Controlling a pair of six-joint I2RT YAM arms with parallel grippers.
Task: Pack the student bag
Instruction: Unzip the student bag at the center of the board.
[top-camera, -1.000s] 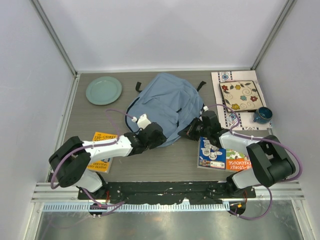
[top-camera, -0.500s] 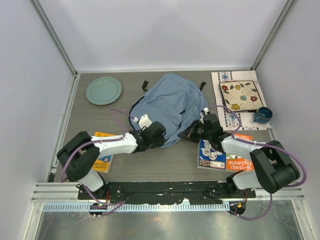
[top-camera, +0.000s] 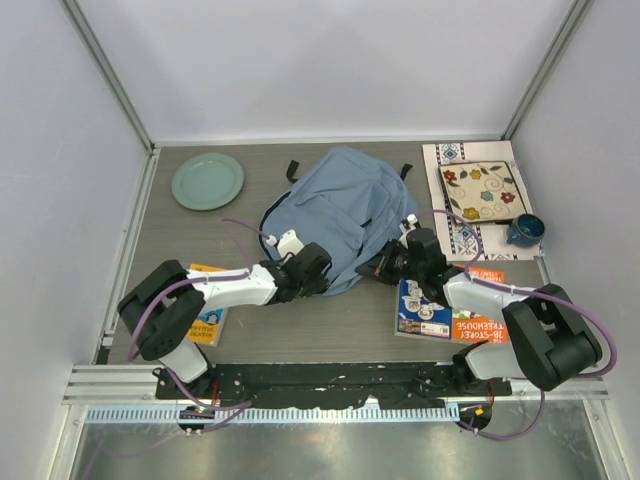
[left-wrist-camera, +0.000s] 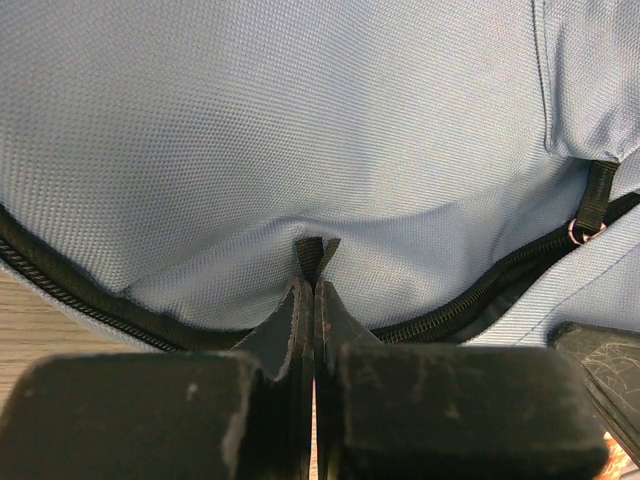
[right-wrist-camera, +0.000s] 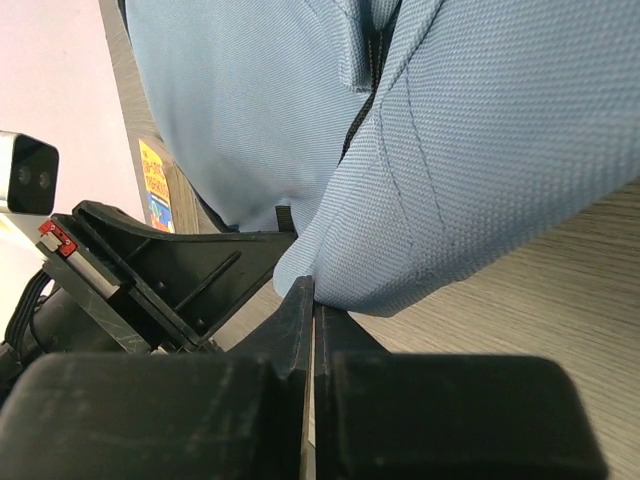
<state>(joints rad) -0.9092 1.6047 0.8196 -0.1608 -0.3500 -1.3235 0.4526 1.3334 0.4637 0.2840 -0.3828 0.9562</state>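
Note:
The student bag (top-camera: 335, 205), light blue-grey, lies in the middle of the table and fills the left wrist view (left-wrist-camera: 300, 120) and the right wrist view (right-wrist-camera: 450, 130). My left gripper (top-camera: 318, 270) is at the bag's near left edge. Its fingers (left-wrist-camera: 313, 285) are shut on a small black tab (left-wrist-camera: 310, 250) just above the dark zipper line (left-wrist-camera: 470, 290). At the bag's near right edge my right gripper (top-camera: 387, 264) is shut, its tips (right-wrist-camera: 313, 298) pinched at the bag's lower fabric fold.
A green plate (top-camera: 207, 181) sits at the back left. A floral tile (top-camera: 480, 190) on a patterned mat (top-camera: 445, 155) and a blue mug (top-camera: 524, 230) are at the right. Two books lie under the right arm, an orange book (top-camera: 205, 320) under the left.
The left gripper has closed from partly open onto the black tab. The bag has shifted a little to the right. The right gripper stayed shut.

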